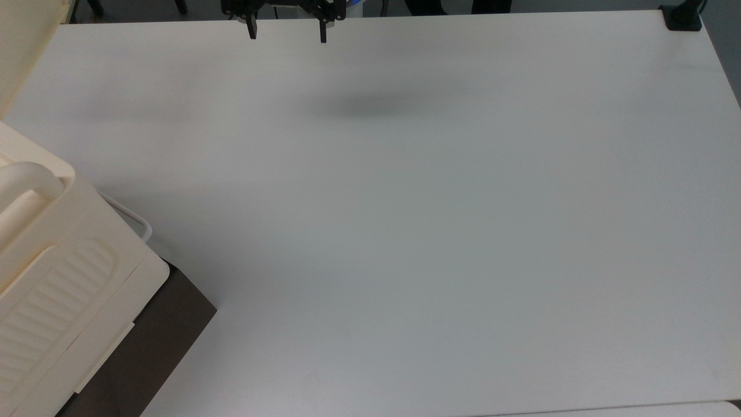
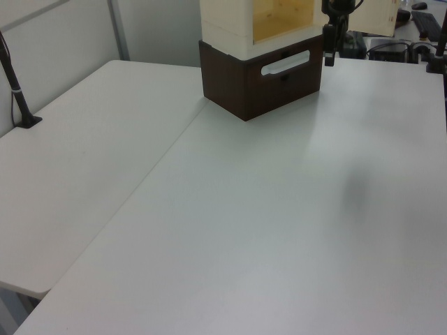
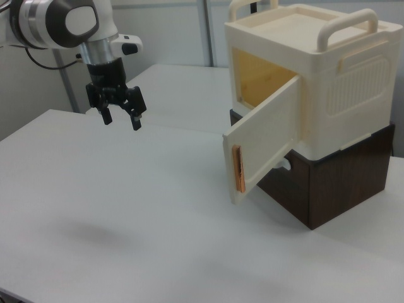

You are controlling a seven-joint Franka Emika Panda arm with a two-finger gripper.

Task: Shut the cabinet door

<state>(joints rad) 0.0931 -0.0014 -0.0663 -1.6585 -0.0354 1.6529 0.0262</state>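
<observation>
The fingers [image 3: 121, 118] are spread apart with nothing between them, hanging in the air at the upper left of the right view, well above the white bench [image 3: 126, 208] and well apart from the cabinet door [image 3: 262, 142]. In the top view the same fingers [image 1: 286, 30] sit at the upper edge of the frame, a soft shadow on the bench below them, which suggests they are held high and not touching the surface. That open, raised stance reads as a neutral pose: no grasp is needed to shut a door, only a push on its flat face.

The cabinet [image 3: 328, 82] fills the upper right of the right view, a cream box with a rounded handle bar [image 3: 347, 25] on top, resting on a dark brown base [image 3: 334, 183]. Its door stands swung outward toward the frame's centre, hinged on the side nearer the box, with a thin tan strip [image 3: 238, 167] on its free edge and the yellowish interior exposed behind it. In the left view the cabinet [image 2: 230, 17] sits at the top centre; in the top view it occupies the lower left corner.

The task looks unstarted. The likely need is to bring the fingers round to the door's outer face near the free edge and press it toward the opening.
</observation>
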